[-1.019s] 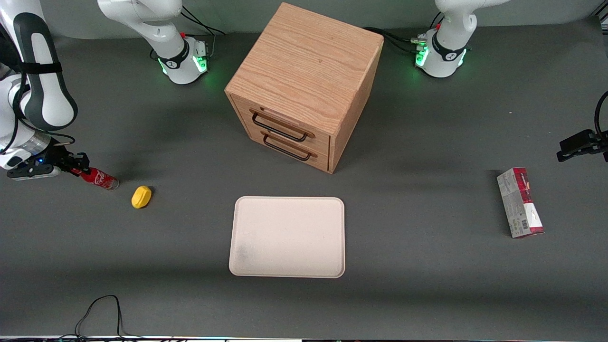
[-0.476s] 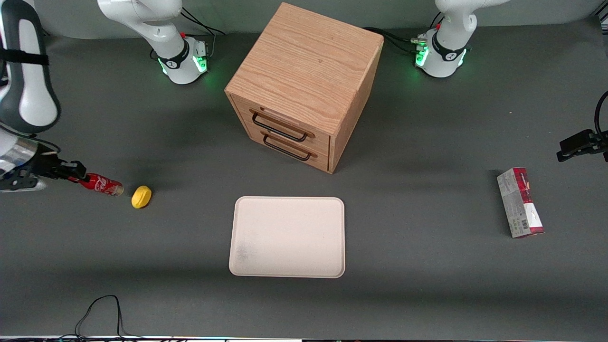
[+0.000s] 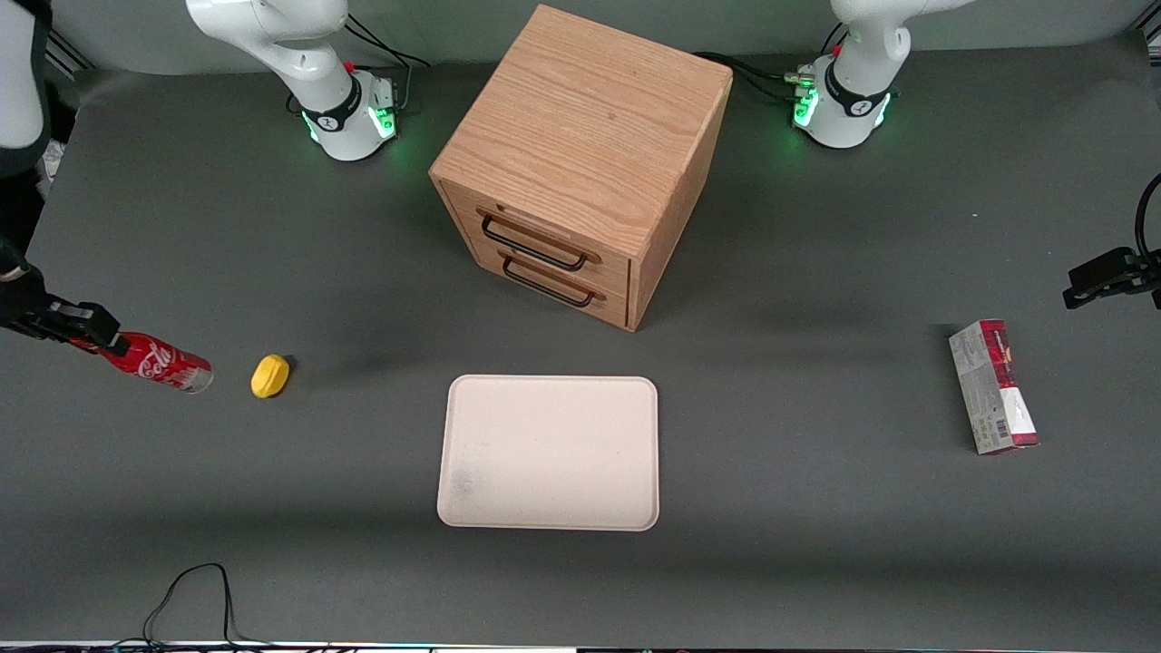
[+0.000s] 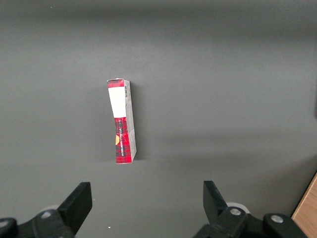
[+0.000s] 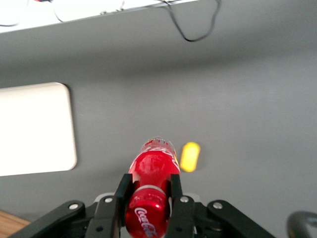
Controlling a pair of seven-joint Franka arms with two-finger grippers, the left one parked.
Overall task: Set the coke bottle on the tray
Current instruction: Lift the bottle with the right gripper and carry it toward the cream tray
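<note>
The coke bottle (image 3: 159,364), slim and red with white script, is held almost level, its silvery base pointing toward the yellow lump. My right gripper (image 3: 95,337) is shut on its cap end, at the working arm's end of the table. In the right wrist view the black fingers (image 5: 124,191) clamp both sides of the bottle (image 5: 151,173), with the gripper (image 5: 148,188) around it. The cream-beige tray (image 3: 549,452) lies flat near the table's middle, nearer the front camera than the cabinet, well away from the bottle. It also shows in the right wrist view (image 5: 34,129).
A yellow lemon-shaped lump (image 3: 269,375) lies just beside the bottle's base, between bottle and tray; it also shows in the wrist view (image 5: 190,156). A wooden two-drawer cabinet (image 3: 580,163) stands above the tray. A red-and-grey carton (image 3: 993,385) lies toward the parked arm's end. A black cable (image 3: 190,589) loops by the front edge.
My gripper has shifted with the bottle toward the working arm's end of the table and a little nearer the front camera. The arm's upper links have swung out of view.
</note>
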